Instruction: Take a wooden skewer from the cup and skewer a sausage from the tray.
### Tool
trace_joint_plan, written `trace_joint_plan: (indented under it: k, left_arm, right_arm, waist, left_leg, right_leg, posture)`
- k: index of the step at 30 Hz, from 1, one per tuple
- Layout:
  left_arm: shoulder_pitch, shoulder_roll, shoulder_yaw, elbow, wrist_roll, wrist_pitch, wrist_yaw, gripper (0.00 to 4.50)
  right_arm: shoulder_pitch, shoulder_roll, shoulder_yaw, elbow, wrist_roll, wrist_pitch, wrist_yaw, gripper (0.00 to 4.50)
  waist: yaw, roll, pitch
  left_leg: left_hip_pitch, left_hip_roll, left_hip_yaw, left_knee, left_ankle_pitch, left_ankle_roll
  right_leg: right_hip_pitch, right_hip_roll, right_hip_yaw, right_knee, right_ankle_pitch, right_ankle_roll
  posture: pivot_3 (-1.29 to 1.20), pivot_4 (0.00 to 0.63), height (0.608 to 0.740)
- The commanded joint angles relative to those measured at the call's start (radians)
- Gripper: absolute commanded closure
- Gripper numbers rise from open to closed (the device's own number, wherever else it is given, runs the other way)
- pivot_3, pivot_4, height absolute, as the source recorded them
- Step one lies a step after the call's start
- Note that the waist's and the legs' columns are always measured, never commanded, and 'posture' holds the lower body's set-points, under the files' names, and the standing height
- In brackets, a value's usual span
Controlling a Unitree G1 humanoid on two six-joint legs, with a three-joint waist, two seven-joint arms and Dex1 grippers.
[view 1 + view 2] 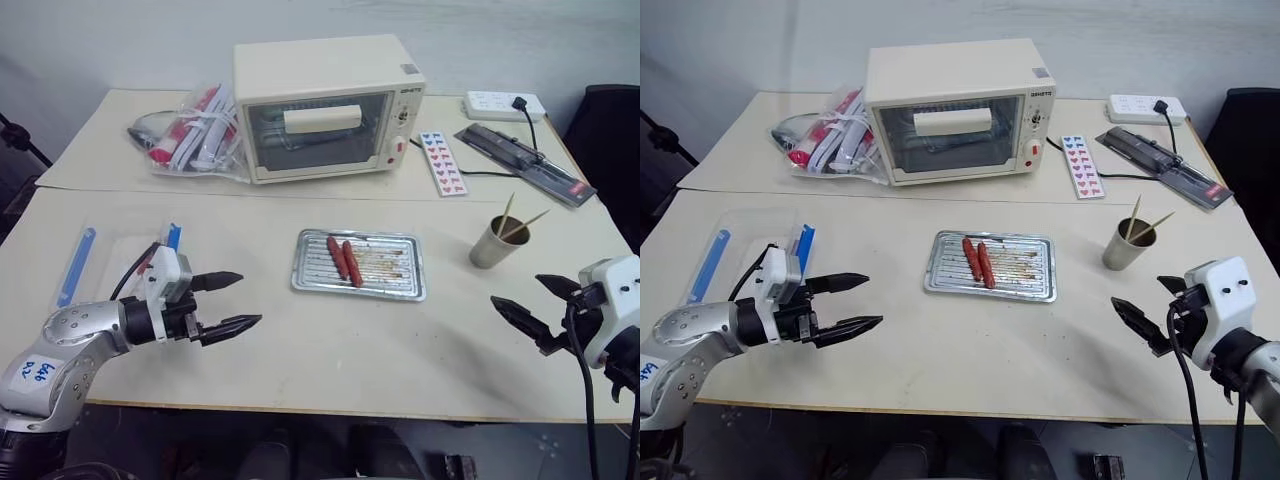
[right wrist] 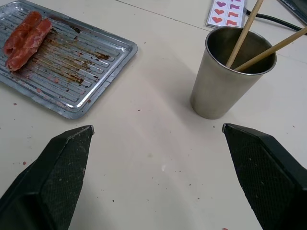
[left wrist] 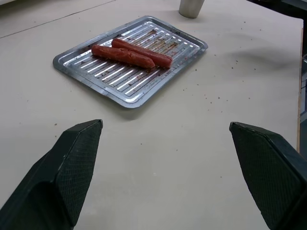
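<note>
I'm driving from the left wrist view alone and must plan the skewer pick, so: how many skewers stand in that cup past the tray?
Observer: Two wooden skewers lean in the cup.
Operator: Which gripper is nearer the cup?
Observer: The right gripper; it hangs just in front of the cup, jaws open, holding nothing.
Operator: What lies behind the tray?
Observer: A cream toaster oven, door shut, farther back than the tray with its two sausages.
</note>
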Motion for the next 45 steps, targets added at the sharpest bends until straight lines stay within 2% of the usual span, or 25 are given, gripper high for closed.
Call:
trace_joint_plan:
  k: [1, 13, 18, 27, 32, 36, 39, 45]
  left_arm:
    - [-0.006, 0.006, 0.009, -0.011, 0.022, -0.024, -0.014, 0.02]
    - [-0.017, -0.01, 0.03, -0.024, -0.012, 0.029, 0.013, 0.02]
    - [-0.031, -0.031, 0.019, -0.043, -0.032, 0.042, 0.024, 0.02]
    - [-0.266, -0.133, -0.096, -0.015, -0.128, 0.151, -0.007, 0.02]
    - [-0.428, -0.171, -0.212, 0.024, -0.122, 0.175, -0.107, 0.02]
    - [-0.532, -0.201, -0.271, 0.068, -0.113, 0.178, -0.173, 0.02]
    - [-0.583, -0.225, -0.296, 0.103, -0.089, 0.162, -0.194, 0.0]
    - [-0.606, -0.253, -0.296, 0.136, -0.056, 0.13, -0.202, 0.0]
  right_arm:
    - [0.01, -0.024, -0.031, -0.035, 0.013, -0.015, 0.02, 0.0]
    - [0.01, -0.02, -0.028, -0.027, 0.039, 0.003, 0.007, 0.0]
    - [-0.021, 0.019, -0.009, -0.027, 0.037, -0.003, -0.054, 0.0]
    - [-0.235, 0.12, 0.019, 0.088, -0.002, -0.006, -0.266, 0.0]
    - [-0.432, 0.157, 0.027, 0.261, -0.022, -0.022, -0.372, 0.0]
    - [-0.553, 0.182, 0.051, 0.385, -0.04, -0.047, -0.403, 0.0]
    - [-0.603, 0.201, 0.07, 0.453, -0.056, -0.067, -0.411, 0.54]
    - [-0.632, 0.234, 0.114, 0.496, -0.086, -0.101, -0.428, 2.1]
  waist:
    - [0.0, 0.0, 0.0]
    - [0.0, 0.0, 0.0]
    - [0.0, 0.0, 0.0]
    - [-0.002, 0.0, 0.0]
    - [-0.006, 0.0, 0.0]
    - [-0.009, 0.0, 0.0]
    - [-0.009, 0.0, 0.0]
    - [-0.009, 0.0, 0.0]
  left_leg:
    - [0.0, 0.0, 0.0, 0.0, 0.0, 0.0]
    - [0.0, 0.0, 0.0, 0.0, 0.0, 0.0]
    - [0.0, 0.0, 0.0, 0.0, 0.0, 0.0]
    - [0.0, -0.001, 0.0, 0.001, 0.001, -0.001]
    - [-0.001, -0.001, 0.0, 0.002, 0.001, -0.002]
    - [-0.002, 0.0, 0.002, 0.001, 0.002, -0.002]
    - [-0.004, 0.0, 0.004, 0.001, 0.002, -0.003]
    - [-0.004, 0.002, 0.008, 0.001, 0.002, -0.003]
  right_leg:
    - [0.0, 0.0, 0.0, 0.0, 0.0, 0.0]
    - [0.0, 0.0, 0.0, 0.0, 0.0, 0.0]
    - [0.0, 0.0, 0.0, 0.0, 0.0, 0.0]
    - [-0.001, 0.0, 0.0, 0.002, 0.0, 0.0]
    - [-0.002, 0.0, 0.0, 0.003, 0.0, 0.0]
    - [-0.005, 0.002, 0.002, 0.008, 0.0, 0.0]
    - [-0.008, 0.003, 0.004, 0.01, 0.0, 0.0]
    - [-0.01, 0.005, 0.008, 0.011, 0.0, 0.0]
  posture:
    - [0.0, 0.15, 0.74]
    - [0.0, 0.15, 0.74]
    - [0.0, 0.15, 0.74]
    - [0.0, 0.15, 0.74]
    - [0.0, 0.15, 0.74]
    - [0.0, 0.15, 0.74]
    - [0.0, 0.15, 0.74]
    - [0.0, 0.15, 0.74]
